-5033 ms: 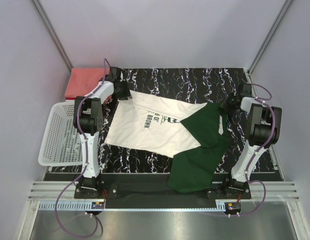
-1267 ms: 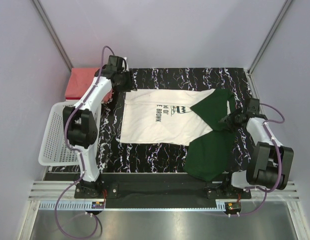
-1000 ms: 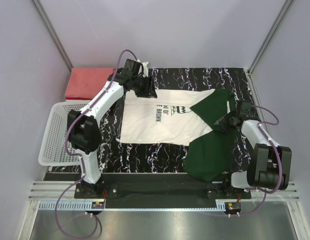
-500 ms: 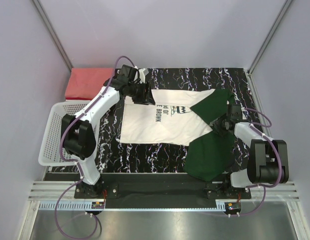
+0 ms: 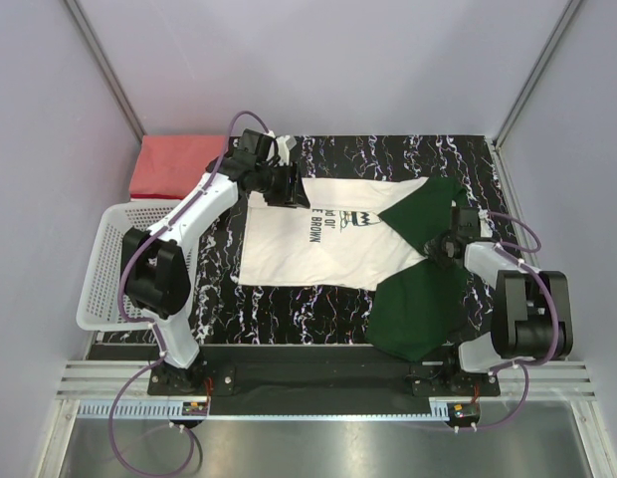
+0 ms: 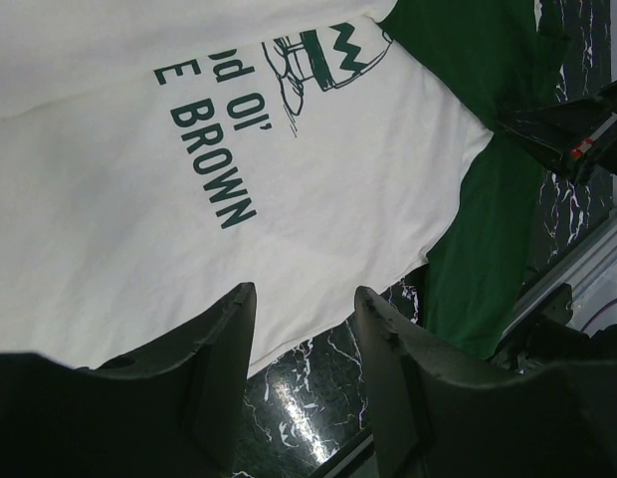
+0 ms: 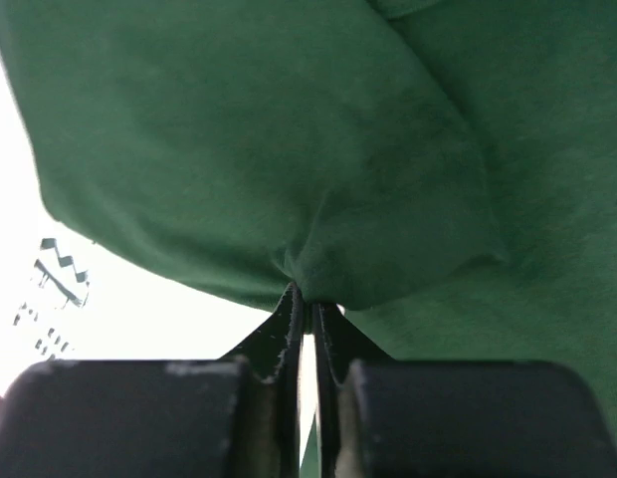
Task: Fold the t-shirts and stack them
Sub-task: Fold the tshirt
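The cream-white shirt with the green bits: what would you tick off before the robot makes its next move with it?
1. Right fingers have a firm pinch: ok, green cloth is bunched between their tips.
2. Left fingers are free: ok, they are open above the cream-white shirt with nothing between them.
3. Shirt body is flat: ok, it is spread out with the lettering showing.
4. Green cloth is flat: not ok, one flap lies over the body and it puckers at the pinch.
5. Salmon-red shirt is out of the way: ok, it sits folded at the far left corner.
6. Left arm is clear of the white basket: cannot tell.
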{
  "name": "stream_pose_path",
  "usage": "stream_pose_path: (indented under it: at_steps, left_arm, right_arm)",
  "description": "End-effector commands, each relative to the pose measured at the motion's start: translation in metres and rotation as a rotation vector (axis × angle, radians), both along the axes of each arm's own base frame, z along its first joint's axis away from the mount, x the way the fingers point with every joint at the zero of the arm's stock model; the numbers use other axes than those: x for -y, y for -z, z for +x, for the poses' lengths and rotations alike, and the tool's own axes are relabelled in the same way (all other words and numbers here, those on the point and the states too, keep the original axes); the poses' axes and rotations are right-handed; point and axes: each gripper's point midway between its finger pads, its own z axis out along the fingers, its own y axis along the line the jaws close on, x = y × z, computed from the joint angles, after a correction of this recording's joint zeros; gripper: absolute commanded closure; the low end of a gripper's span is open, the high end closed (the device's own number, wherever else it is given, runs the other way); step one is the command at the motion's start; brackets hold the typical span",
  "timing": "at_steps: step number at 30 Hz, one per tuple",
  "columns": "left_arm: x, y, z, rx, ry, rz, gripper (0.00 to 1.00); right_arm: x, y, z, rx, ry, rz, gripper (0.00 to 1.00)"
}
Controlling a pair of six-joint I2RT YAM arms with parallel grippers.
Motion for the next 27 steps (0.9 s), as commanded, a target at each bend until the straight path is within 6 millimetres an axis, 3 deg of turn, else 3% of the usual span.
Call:
stream_pose_path:
  at_steps: [1,6,9,12,14,15,16,18,19,22,27]
  left_arm:
    - [0.005,-0.017,0.0,0.054,0.015,-0.042,0.51]
    - [0.03,-0.013,-0.005,0.012,0.058,-0.117,0.5]
    - [0.038,-0.01,-0.009,-0.007,0.076,-0.139,0.49]
    - [0.036,-0.009,-0.011,0.004,0.082,-0.13,0.49]
    - [0.035,-0.008,-0.011,0.007,0.078,-0.124,0.49]
    - [0.035,-0.008,-0.011,0.005,0.078,-0.125,0.49]
    - [0.035,-0.008,-0.011,0.003,0.077,-0.125,0.49]
    - [0.035,-0.007,-0.013,-0.004,0.081,-0.129,0.49]
    - [0.035,-0.007,-0.014,-0.003,0.082,-0.128,0.49]
    - [0.033,-0.007,-0.014,0.01,0.082,-0.119,0.49]
    - [0.031,-0.009,-0.014,0.019,0.082,-0.112,0.48]
  right_arm:
    - [-0.006,-0.038,0.019,0.136,-0.022,0.013,0.95]
    - [-0.009,-0.064,0.014,0.194,0.028,0.066,0.94]
    - [-0.003,-0.061,0.01,0.183,0.059,0.046,0.93]
    - [0.011,-0.054,0.014,0.167,0.108,-0.013,0.8]
    - [0.012,-0.065,0.033,0.22,0.088,-0.032,0.78]
    - [0.011,-0.058,0.04,0.207,0.046,-0.052,0.76]
    - [0.007,-0.072,0.058,0.25,0.008,-0.05,0.76]
    - [-0.002,-0.062,0.072,0.222,-0.085,-0.049,0.75]
    - [-0.003,-0.069,0.083,0.238,-0.103,-0.053,0.75]
    - [0.002,-0.063,0.093,0.222,-0.12,-0.093,0.75]
    - [0.027,-0.051,0.102,0.17,-0.076,-0.198,0.94]
